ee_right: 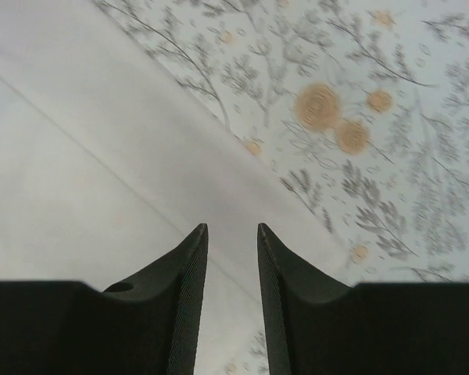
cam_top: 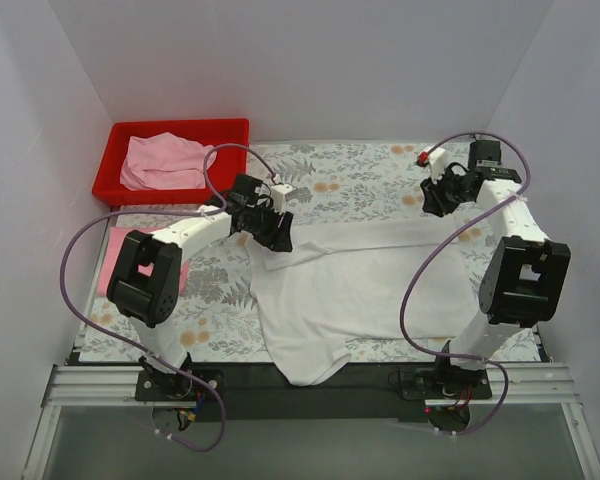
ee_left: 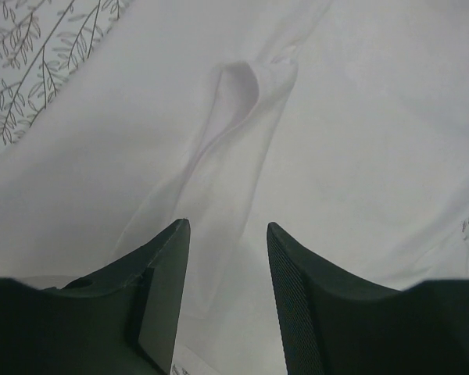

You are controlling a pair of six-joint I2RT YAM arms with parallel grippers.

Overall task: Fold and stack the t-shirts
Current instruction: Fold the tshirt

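My left gripper (ee_left: 227,228) hovers, jaws apart, over a rumpled stretch of the white t-shirt (cam_top: 360,285), while my right gripper (ee_right: 231,228), likewise unclosed, hangs above its edge.

We hold our left arm (cam_top: 185,238) reaching forward and inward, elbow bent, with the left tool (cam_top: 278,238) (ee_left: 227,228) pointed downward, its fingers (ee_left: 162,269) parted partway. Our right arm (cam_top: 520,262) rises from its base and stretches far forward, the right tool (cam_top: 436,197) (ee_right: 231,228) angled inward and down, with fingers only narrowly apart.
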